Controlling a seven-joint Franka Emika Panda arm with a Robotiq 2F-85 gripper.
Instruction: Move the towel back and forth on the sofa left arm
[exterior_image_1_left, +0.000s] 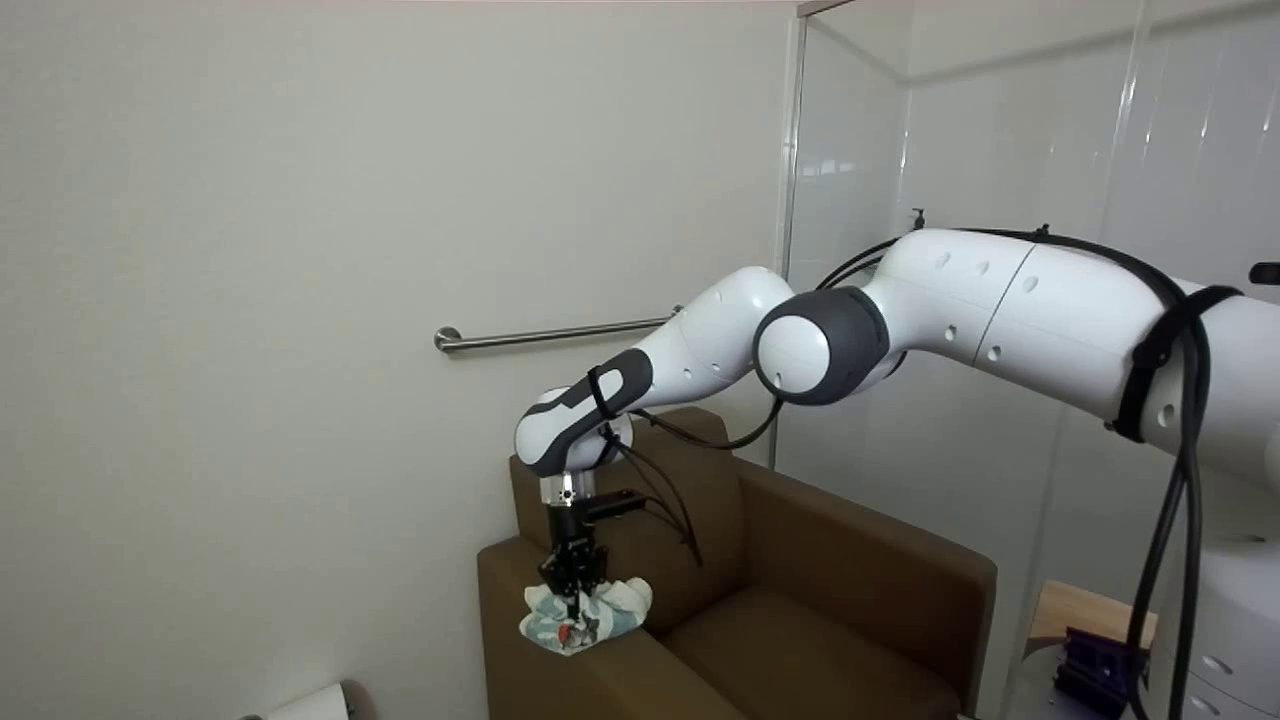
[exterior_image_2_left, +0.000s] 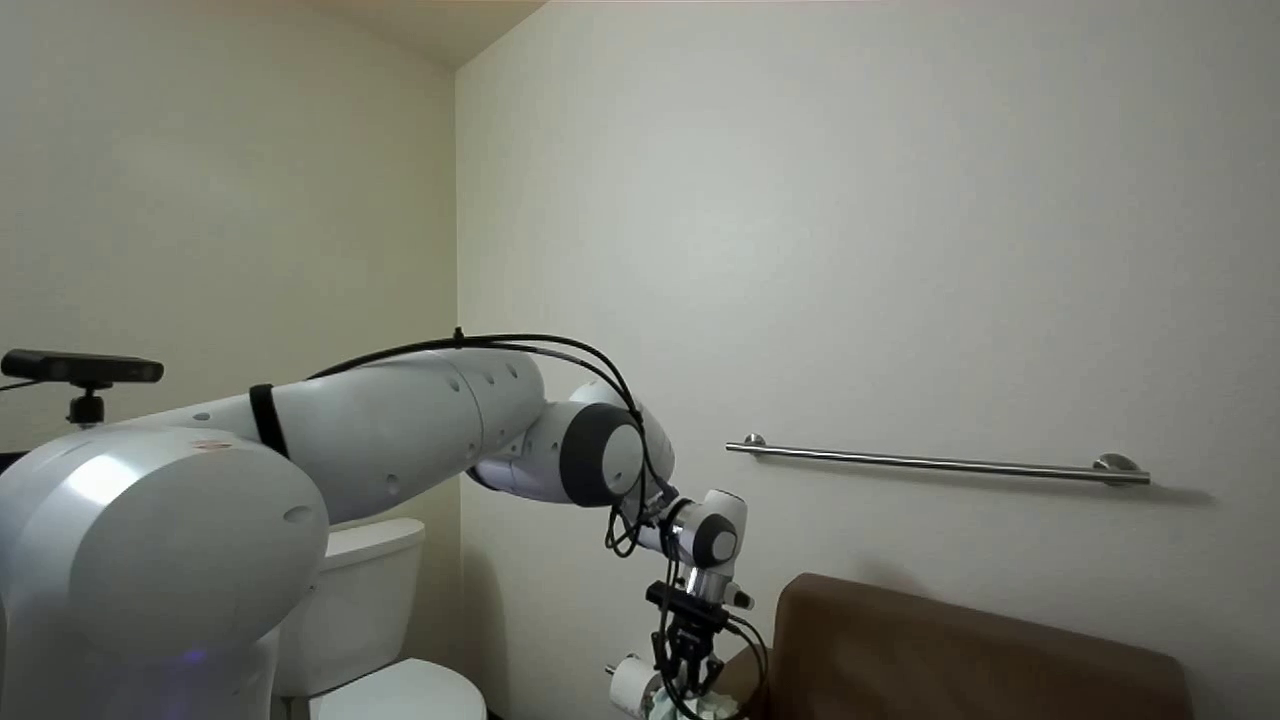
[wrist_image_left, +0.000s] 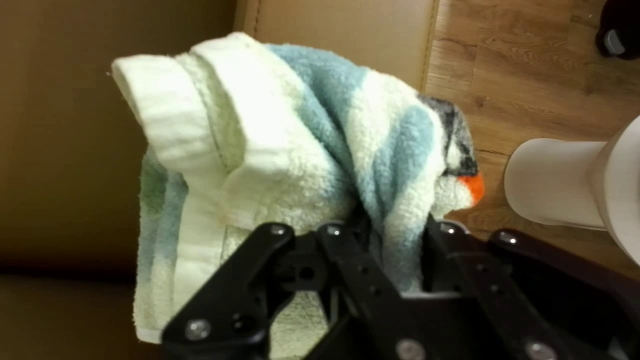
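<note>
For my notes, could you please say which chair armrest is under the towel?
In an exterior view, the picture-left armrest, under both towel and gripper; the other armrest stands across the seat.

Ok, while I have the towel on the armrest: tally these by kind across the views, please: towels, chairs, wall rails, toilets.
Towel: 1
Chair: 1
Wall rail: 1
Toilet: 1
Total: 4

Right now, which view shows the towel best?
Wrist view: the towel appears large, folds clear. In an exterior view the towel looks small; in an exterior view only bits of the towel show at the bottom edge.
</note>
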